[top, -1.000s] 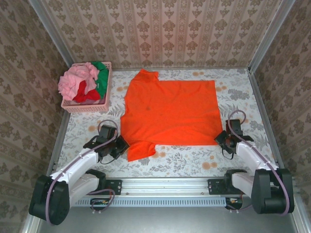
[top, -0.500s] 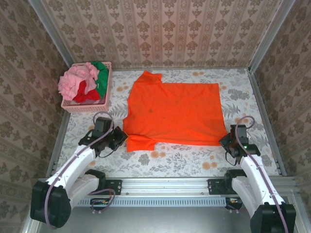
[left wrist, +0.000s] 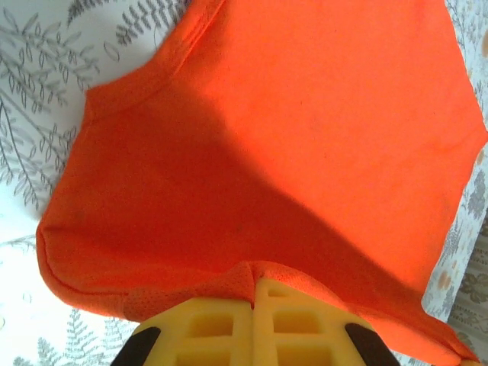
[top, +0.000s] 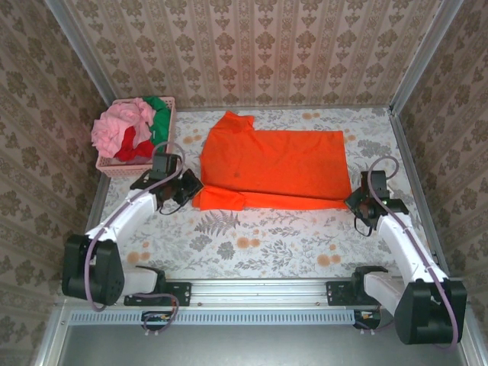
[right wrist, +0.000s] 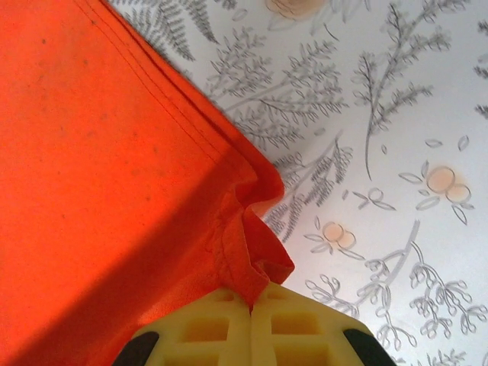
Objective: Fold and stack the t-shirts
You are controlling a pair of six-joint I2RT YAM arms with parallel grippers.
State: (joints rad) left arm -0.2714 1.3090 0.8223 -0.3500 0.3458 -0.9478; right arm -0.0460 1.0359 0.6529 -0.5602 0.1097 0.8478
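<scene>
Cloth soft, hem stitched: orange t-shirt (top: 274, 164) edge pinched by left pincer (left wrist: 253, 286) and right pincer (right wrist: 252, 301)

The bright orange cloth t-shirt (top: 282, 168) looks soft, matt, finely knit, its hem stitched beside the right gripper (right wrist: 250, 296), whose yellow plastic fingers (right wrist: 191, 329) look matt and moulded.

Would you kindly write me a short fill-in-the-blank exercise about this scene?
The left end effector and the right end effector are each shut on the ____ t-shirt.
The pink lattice basket stands at the table's far ____ corner.
It holds pink, red and ____ shirts.
Missing: orange; left; green.
</scene>
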